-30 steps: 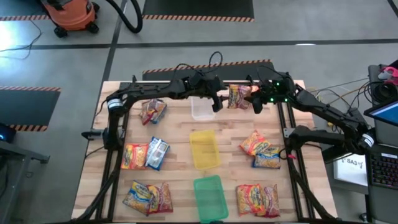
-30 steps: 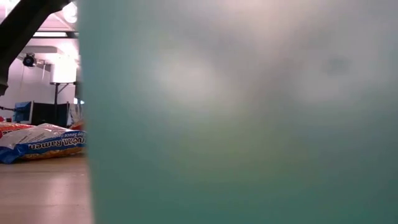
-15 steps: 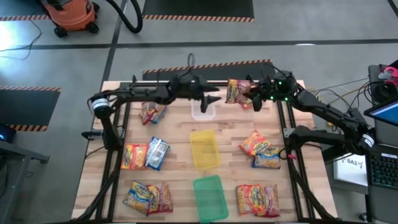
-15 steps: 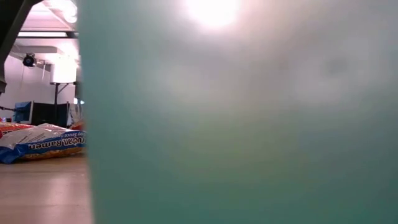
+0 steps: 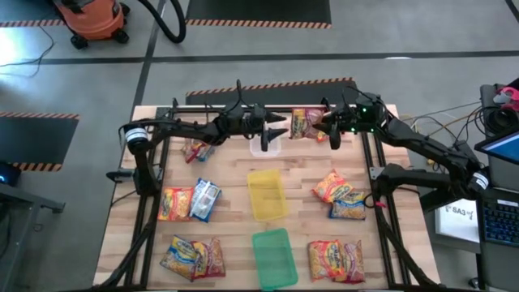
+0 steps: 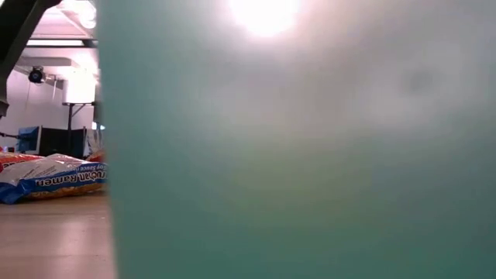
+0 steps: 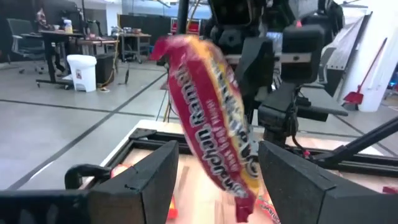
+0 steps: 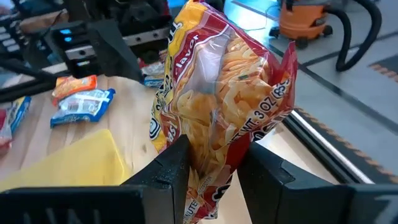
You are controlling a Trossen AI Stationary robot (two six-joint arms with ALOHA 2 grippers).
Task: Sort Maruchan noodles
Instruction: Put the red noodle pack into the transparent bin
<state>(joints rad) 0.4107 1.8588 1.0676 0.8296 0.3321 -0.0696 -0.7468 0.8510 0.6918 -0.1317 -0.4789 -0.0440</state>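
Left gripper [image 5: 280, 128] spread wide and empty, above the clear tray [image 5: 264, 143] at the table's far edge. Just right of it, red ramen packet [image 5: 303, 123] hanging in mid-air, pinched by right gripper [image 5: 323, 130].

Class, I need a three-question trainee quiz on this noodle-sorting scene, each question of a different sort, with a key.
1. True or false: the right gripper is shut on a red ramen packet.
2. Which tray lies nearest the open left gripper? A) clear tray B) yellow tray C) green tray
3. Fill in: in the low view, most of the picture is blocked by the ______ tray.

Key: 1 true; 2 A; 3 green.
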